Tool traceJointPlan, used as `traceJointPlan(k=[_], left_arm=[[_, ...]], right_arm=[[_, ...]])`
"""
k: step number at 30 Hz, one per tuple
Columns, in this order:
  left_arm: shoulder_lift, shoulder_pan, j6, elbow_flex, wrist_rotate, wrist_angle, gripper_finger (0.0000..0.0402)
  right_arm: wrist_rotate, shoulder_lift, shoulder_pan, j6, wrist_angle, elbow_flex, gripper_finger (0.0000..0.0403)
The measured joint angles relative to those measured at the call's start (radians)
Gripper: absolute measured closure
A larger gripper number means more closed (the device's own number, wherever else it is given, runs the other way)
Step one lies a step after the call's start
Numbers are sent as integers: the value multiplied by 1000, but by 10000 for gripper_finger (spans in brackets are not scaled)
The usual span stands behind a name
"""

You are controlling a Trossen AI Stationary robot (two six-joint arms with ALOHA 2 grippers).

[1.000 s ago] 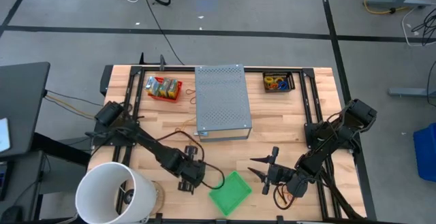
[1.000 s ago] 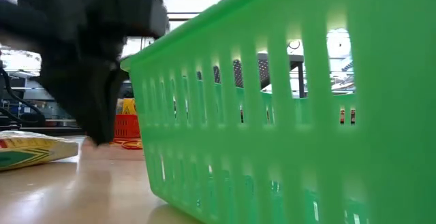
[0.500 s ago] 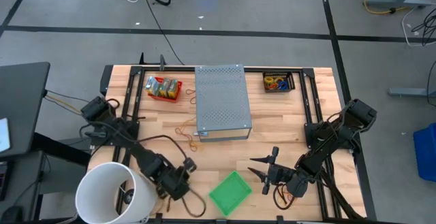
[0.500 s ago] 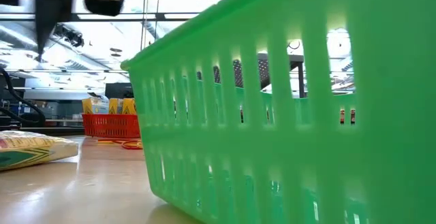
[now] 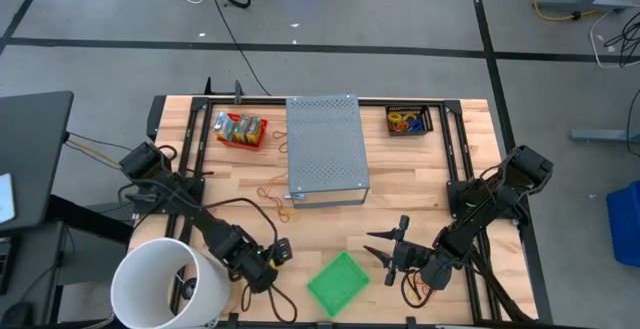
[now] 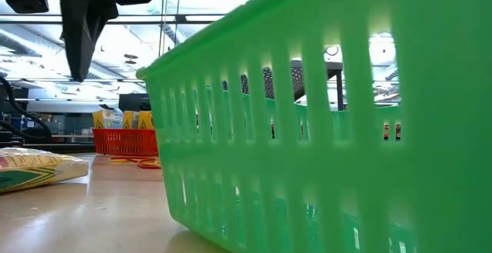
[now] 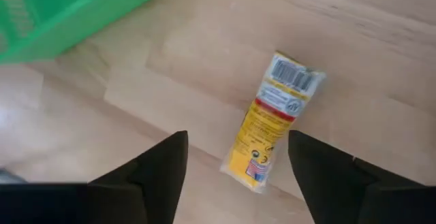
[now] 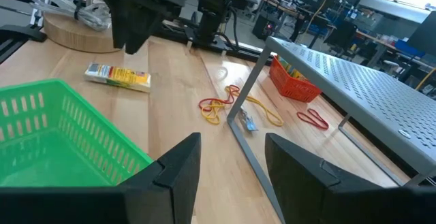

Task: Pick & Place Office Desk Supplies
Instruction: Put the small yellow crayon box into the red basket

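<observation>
A yellow printed packet (image 7: 272, 118) lies flat on the wooden table, also seen in the right wrist view (image 8: 117, 76) and the low view (image 6: 31, 168). My left gripper (image 7: 236, 137) hangs open above it, pointing steeply down and touching nothing. It stands left of the green basket (image 5: 337, 281) at the table's near edge (image 5: 268, 259). My right gripper (image 5: 385, 249) waits open and about level, just right of the basket. Loose rubber bands (image 8: 225, 105) lie on the table beside the grey box.
A grey perforated box (image 5: 325, 147) stands mid-table. Far left is a red basket (image 5: 240, 129) with packets, far right a black tray (image 5: 408, 121) with rubber bands. The white bucket (image 5: 165, 284) stands at the near left corner, close to my left arm.
My left gripper has risen from just above the tabletop and gone toward the table's left and near edges, away from the green basket. It has rolled about its own axis and opened. The packet and basket lie where they were.
</observation>
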Motion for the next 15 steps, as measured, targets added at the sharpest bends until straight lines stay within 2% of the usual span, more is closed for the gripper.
traceJointPlan(k=[4, 10, 15], left_arm=[[12, 9, 80, 1, 22, 4, 141], [87, 30, 233, 0, -2, 0, 141], [141, 54, 247, 0, 37, -7, 146]], right_arm=[[1, 0, 0, 0, 0, 0, 231], [4, 0, 0, 0, 1, 0, 231], [14, 0, 0, 0, 2, 0, 231]])
